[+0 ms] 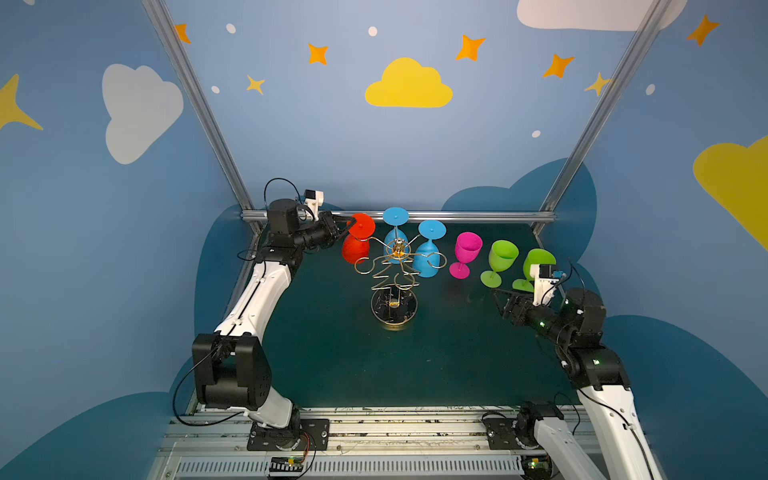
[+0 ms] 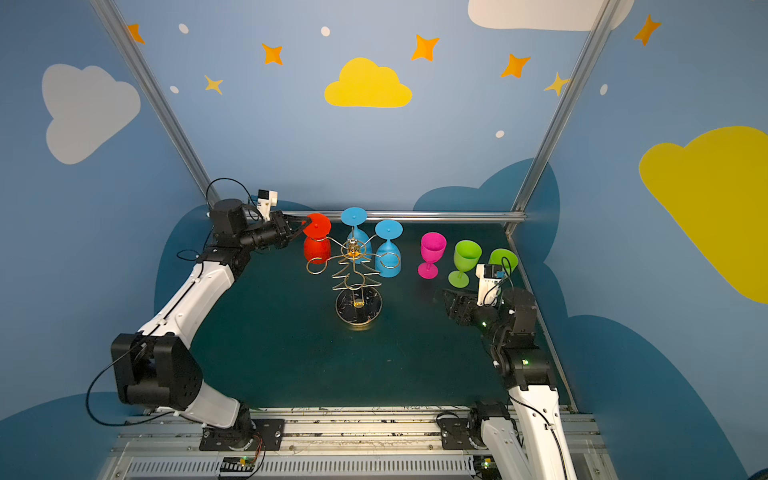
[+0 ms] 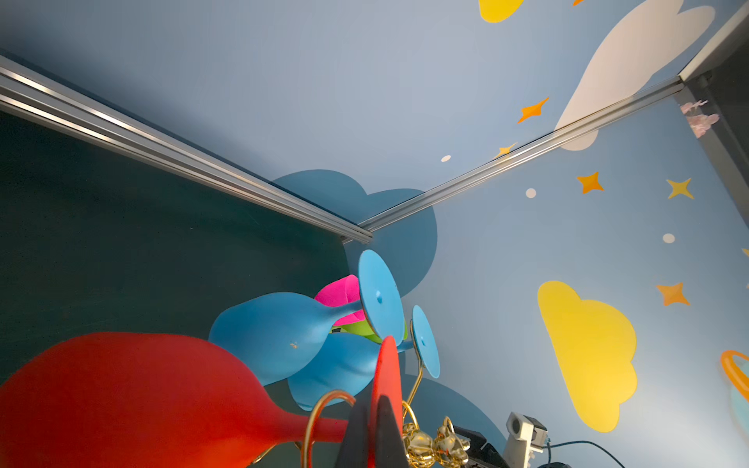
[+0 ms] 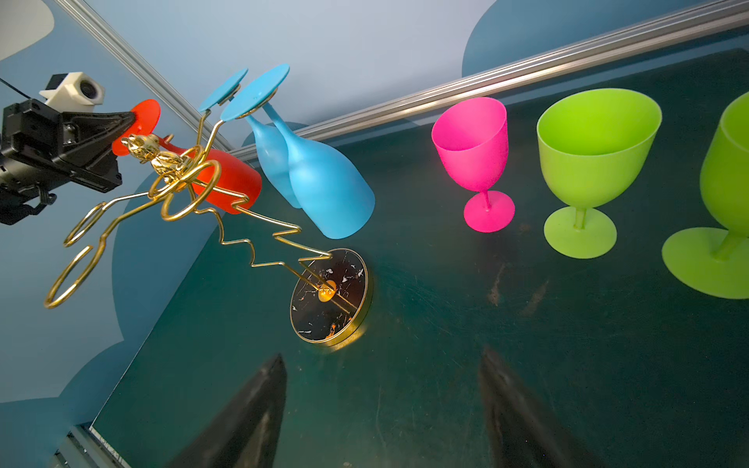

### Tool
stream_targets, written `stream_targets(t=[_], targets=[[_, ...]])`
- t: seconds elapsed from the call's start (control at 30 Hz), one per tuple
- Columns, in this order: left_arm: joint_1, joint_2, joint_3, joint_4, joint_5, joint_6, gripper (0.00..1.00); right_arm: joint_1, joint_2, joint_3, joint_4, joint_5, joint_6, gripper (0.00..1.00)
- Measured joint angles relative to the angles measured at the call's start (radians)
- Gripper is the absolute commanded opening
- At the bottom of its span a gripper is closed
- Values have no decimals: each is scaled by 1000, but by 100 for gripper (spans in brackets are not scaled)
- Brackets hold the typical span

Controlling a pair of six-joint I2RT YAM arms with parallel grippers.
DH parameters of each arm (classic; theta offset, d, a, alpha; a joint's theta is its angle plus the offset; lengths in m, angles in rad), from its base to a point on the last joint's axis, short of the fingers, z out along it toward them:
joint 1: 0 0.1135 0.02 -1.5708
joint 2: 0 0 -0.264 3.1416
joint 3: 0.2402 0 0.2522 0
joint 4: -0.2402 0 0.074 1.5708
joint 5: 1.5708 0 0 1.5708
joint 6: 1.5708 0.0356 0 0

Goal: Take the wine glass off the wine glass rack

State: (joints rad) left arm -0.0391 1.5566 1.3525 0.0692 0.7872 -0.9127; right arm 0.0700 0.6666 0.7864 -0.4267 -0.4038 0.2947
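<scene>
Wine glass rack (image 1: 397,250): gold wire on a round dark base, upright mid-tabletop (image 1: 332,353), carrying 3 inverted glasses by their feet.

Red wine glass (image 1: 356,250): hanging from the left-hand loop, bowl down, clear of the tabletop. Rear blue glass (image 1: 395,217) and right blue glass (image 1: 427,249): on neighbouring loops.

Off the rack to the right, upright in a row: pink glass (image 1: 468,248), green glass (image 1: 503,254), 2nd green glass (image 1: 538,257).

Left tool (image 4: 129,117): pressed together on the rim of the red foot disc (image 3: 387,372), pinching it edge-on from the outer side.

Right tool (image 4: 381,354): spread wide, holding nothing, low over bare tabletop near the green glasses.

Step in hand, by the look of it: grip made, removal not yet begun. Next move probably calls for drawing the foot outward along its loop, far enough to free the stem from the open end, level and slow, to avoid tipping the rack or losing the thin rim.
</scene>
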Motion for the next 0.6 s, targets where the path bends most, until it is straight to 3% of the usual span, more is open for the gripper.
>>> stream_targets(t=[0.6], targets=[[-16,-1,-51,60,26,-53,3,0,-15,0,-5,2,-2,74]])
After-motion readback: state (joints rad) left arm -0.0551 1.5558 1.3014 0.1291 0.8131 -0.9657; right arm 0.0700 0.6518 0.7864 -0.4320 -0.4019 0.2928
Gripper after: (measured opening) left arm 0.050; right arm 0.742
